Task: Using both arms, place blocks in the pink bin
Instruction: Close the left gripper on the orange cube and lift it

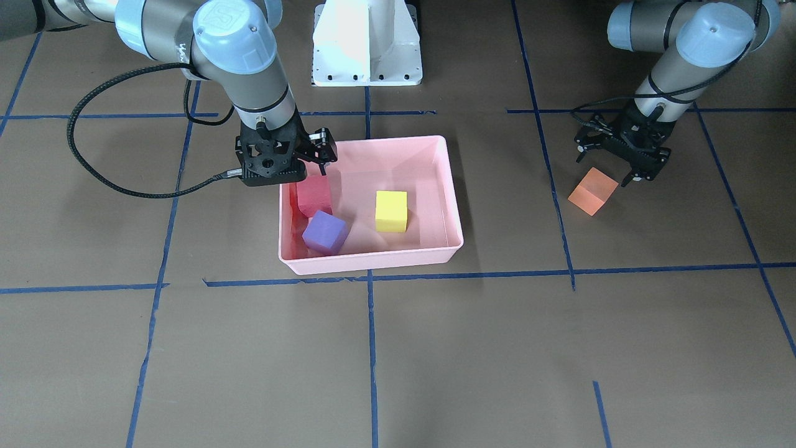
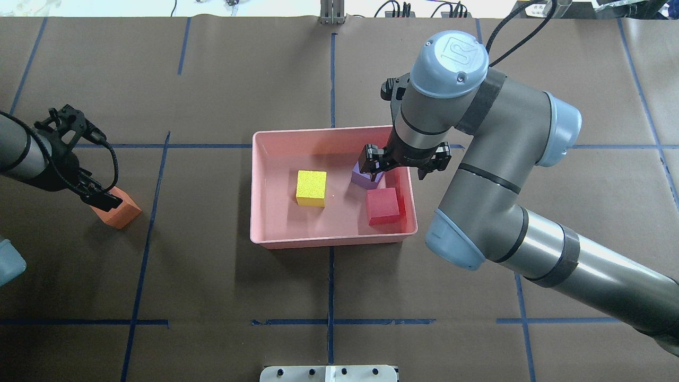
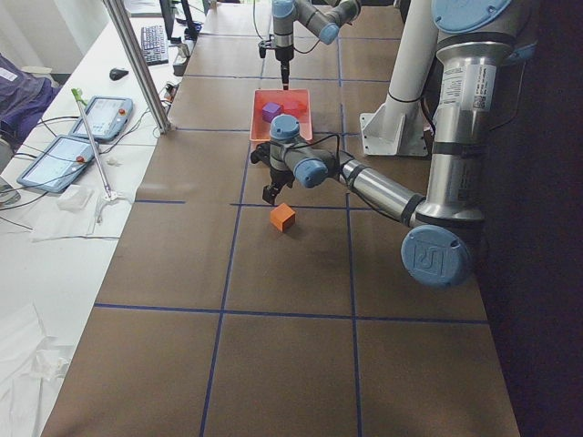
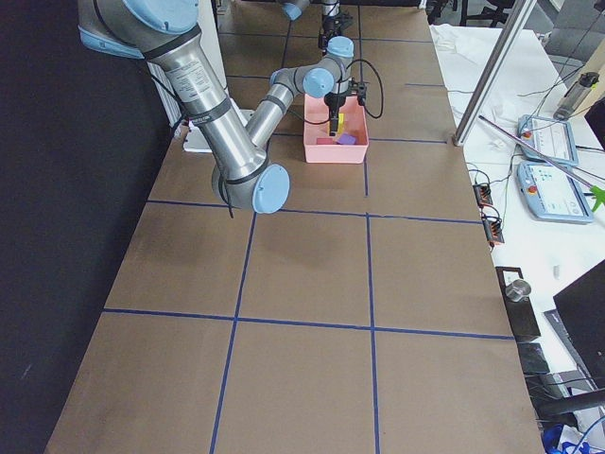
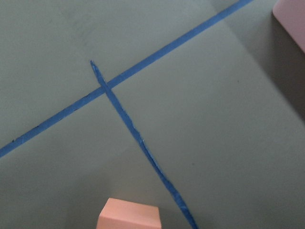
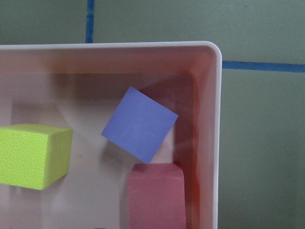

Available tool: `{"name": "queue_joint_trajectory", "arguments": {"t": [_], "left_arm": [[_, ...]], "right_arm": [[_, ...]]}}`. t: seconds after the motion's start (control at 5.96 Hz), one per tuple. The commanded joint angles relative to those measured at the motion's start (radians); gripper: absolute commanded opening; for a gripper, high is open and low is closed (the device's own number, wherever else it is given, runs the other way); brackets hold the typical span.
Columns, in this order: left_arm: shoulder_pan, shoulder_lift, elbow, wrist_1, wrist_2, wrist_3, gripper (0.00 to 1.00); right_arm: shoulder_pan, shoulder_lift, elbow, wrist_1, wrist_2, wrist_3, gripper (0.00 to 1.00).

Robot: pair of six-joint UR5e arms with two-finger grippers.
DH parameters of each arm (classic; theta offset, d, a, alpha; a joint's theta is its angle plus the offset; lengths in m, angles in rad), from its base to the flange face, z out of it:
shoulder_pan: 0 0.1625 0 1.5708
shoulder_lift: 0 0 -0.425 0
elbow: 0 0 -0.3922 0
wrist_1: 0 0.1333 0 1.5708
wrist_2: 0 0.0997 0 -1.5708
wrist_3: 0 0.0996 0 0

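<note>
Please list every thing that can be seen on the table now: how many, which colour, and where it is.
pink bin: one, pale pink, middle of the table.
red block: one, red, inside the bin, by the wall on the robot's right.
purple block: one, purple, inside the bin, beside the red one.
yellow block: one, yellow, mid-bin, apart from the others.
orange block: one, orange, on the table outside the bin, robot's left side.
tape lines: several, blue, a grid on the brown table.
pedestal: one, white, behind the bin.
right gripper: black, open, above the red and purple blocks.
left gripper: black, open, at the orange block.
</note>
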Motion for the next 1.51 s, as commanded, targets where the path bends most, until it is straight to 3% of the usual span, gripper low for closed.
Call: {"name": "queue_joint_trajectory", "arguments": {"t": [0.0,1.17,1.34], "left_arm": [[0.007,-0.004,0.049,-0.014,0.007,-0.034,1.00],[0.085,-0.056,0.190,-0.022,0.004,-0.034,1.00],[0.085,-0.090,0.218,-0.022,0.004,-0.037,0.96]], "right_arm": [[0.000,-0.010,0.008,0.000,-0.002,0.000,1.00],[-0.001,-0.024,0.010,0.002,-0.011,0.000,1.00],[-0.001,-0.025,0.010,0.002,-0.011,0.000,1.00]]}}
